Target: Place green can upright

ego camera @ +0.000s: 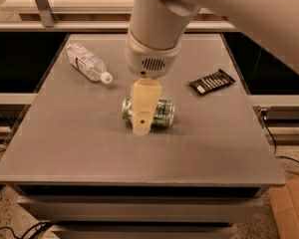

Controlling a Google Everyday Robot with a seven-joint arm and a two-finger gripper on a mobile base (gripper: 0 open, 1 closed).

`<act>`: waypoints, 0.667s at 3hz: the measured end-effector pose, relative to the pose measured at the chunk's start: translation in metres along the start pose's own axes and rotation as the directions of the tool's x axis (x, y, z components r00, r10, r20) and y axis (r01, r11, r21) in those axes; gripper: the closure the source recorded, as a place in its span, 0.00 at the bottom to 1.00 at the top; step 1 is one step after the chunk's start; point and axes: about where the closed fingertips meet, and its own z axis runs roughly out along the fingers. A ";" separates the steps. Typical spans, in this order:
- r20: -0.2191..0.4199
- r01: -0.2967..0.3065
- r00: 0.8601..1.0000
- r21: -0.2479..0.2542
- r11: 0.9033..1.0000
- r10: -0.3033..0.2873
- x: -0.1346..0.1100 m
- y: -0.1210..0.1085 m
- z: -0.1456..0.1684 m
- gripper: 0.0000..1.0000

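Note:
The green can [163, 113] lies on its side near the middle of the grey table [65, 143], its long axis running left to right. My gripper [142, 122] comes down from the white arm right over the can. Its cream-coloured part covers the can's middle, and its tip hangs well above the table at the can's near side. The can's left end and right half show on either side of it.
A clear plastic bottle [87, 62] with a white cap lies on its side at the back left. A dark snack packet [212, 81] lies at the right. A cardboard box [291, 208] stands on the floor at the lower right.

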 end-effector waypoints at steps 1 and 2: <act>-0.045 -0.007 0.999 -0.010 1.000 0.006 -0.011 -0.006 0.020 0.00; -0.082 -0.052 0.995 -0.019 0.998 0.050 -0.013 -0.016 0.042 0.00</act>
